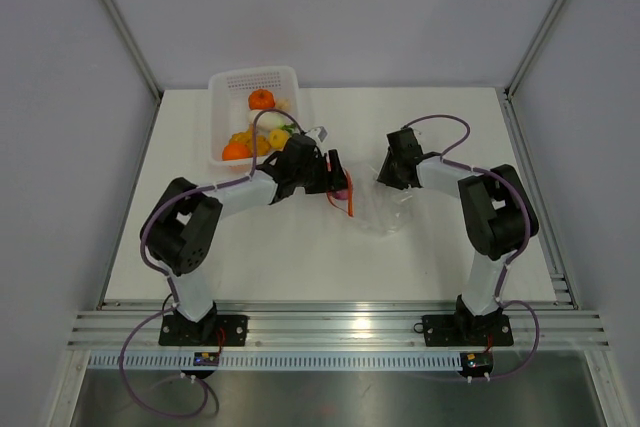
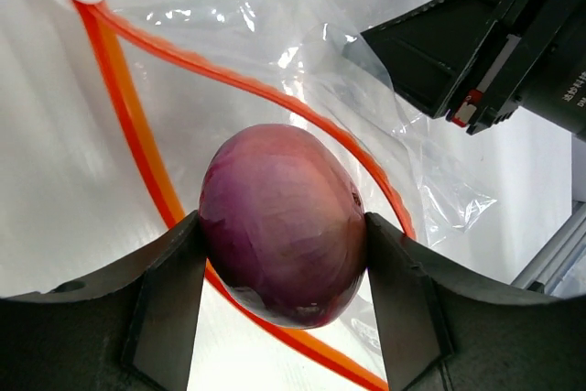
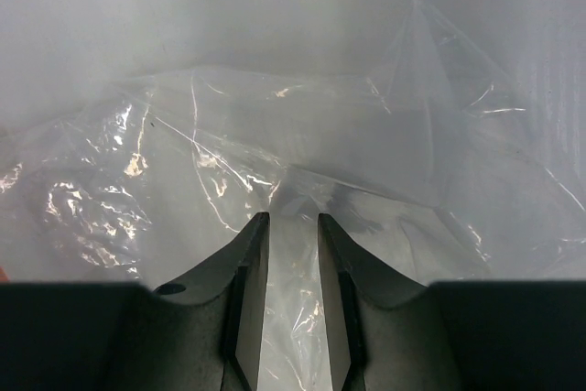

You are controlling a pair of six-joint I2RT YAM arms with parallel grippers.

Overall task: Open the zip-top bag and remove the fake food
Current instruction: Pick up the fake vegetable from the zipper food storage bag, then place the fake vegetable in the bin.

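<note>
My left gripper [image 2: 284, 258] is shut on a purple onion [image 2: 284, 226], a piece of the fake food, holding it just over the red-orange zipper strip [image 2: 156, 180] of the clear zip-top bag [image 2: 275, 25]. From above, that gripper [image 1: 340, 179] sits at the bag's left mouth. The bag [image 1: 385, 212] lies crumpled mid-table. My right gripper [image 1: 392, 175] is at the bag's far right side. Its jaws [image 3: 293, 226] stand narrowly apart with the film [image 3: 229, 153] tented up between them.
A white perforated basket [image 1: 222, 87] stands at the back left, holding an orange tangerine [image 1: 261, 99], another orange piece [image 1: 237, 151] and yellow and white pieces. Grey walls enclose the table. A metal rail runs along the near edge.
</note>
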